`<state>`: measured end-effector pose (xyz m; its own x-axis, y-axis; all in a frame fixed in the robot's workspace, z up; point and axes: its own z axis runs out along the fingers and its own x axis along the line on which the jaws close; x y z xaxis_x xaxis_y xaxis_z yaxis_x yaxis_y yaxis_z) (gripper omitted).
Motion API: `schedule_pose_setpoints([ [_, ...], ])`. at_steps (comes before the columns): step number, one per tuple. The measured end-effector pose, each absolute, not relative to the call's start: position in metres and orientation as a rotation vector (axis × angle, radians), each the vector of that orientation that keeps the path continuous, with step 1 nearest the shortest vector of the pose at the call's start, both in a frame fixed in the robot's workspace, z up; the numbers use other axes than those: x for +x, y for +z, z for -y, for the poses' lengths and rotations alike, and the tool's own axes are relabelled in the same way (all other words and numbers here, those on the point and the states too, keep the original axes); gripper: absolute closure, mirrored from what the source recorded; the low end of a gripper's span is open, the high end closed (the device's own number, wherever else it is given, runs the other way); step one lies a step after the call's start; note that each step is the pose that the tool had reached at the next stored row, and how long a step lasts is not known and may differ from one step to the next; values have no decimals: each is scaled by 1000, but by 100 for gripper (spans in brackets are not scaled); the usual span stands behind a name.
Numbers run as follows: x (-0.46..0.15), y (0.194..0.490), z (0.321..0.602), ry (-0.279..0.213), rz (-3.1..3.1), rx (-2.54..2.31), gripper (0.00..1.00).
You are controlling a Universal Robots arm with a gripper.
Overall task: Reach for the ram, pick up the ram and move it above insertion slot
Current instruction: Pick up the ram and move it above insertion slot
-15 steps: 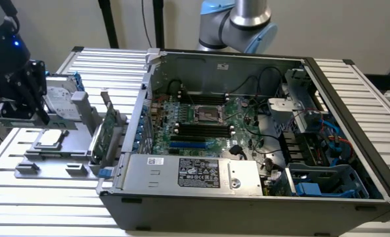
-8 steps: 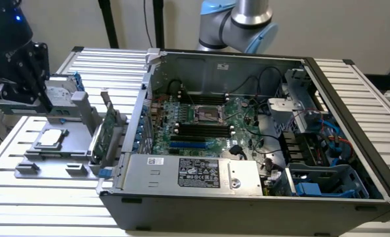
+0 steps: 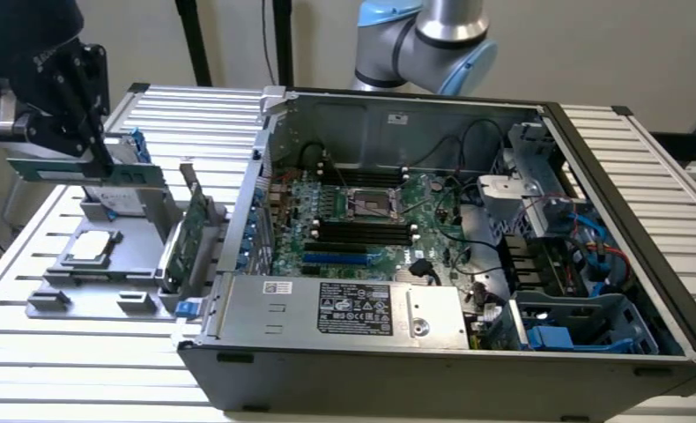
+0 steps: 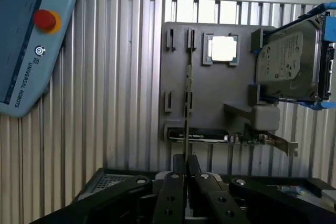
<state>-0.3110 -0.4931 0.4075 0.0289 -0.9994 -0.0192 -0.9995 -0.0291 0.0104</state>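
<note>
My gripper (image 3: 98,161) is shut on the ram (image 3: 55,167), a thin green stick with a pale label, held level in the air at the exterior view's left. It hangs above the grey parts holder (image 3: 60,286), outside the open computer case (image 3: 442,348). In the wrist view the ram (image 4: 186,108) is edge-on, a thin line running out from between the black fingers (image 4: 173,182) of the gripper (image 4: 186,163). The dark memory slots (image 3: 360,231) lie on the motherboard inside the case, well to the exterior view's right of the ram.
The holder carries a processor chip (image 4: 223,48), a silver hard drive (image 4: 289,66) and a green expansion card (image 3: 183,238) standing on edge. A blue teach pendant (image 4: 26,40) with a red button lies on the slatted table (image 3: 42,352). The case wall (image 3: 248,203) stands between holder and motherboard.
</note>
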Motion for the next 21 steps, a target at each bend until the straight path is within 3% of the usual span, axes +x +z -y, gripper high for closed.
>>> schedule_pose_setpoints([
  [21,-245,420,480,46,-2178,-2243,87],
])
